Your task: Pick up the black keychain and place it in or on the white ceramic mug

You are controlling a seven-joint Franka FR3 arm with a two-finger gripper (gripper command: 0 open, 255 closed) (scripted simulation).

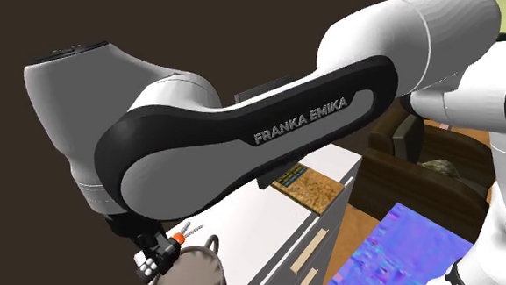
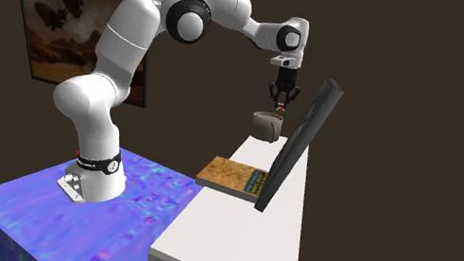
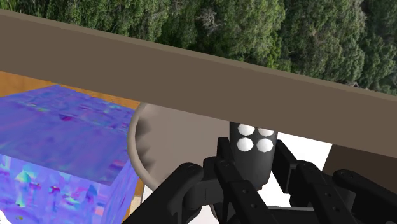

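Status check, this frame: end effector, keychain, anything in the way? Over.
End effector shut on black keychain. Keychain held over grey-brown mug, not yet in it. Nothing between them.

Nothing stands between the end effector (image 2: 280,104), clasping the black keychain (image 3: 254,162), and the round grey-brown mug (image 2: 266,126) just beneath, while a dark flat leaning monitor (image 2: 300,140) walls the white desk (image 2: 232,240) on the second exterior view's right.

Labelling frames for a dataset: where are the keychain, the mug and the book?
keychain (image 3: 253,165), wrist view, its dark body under the white dots.
mug (image 1: 200,276), shoulder view, its outer wall.
book (image 2: 231,173), second exterior view, its brown cover.
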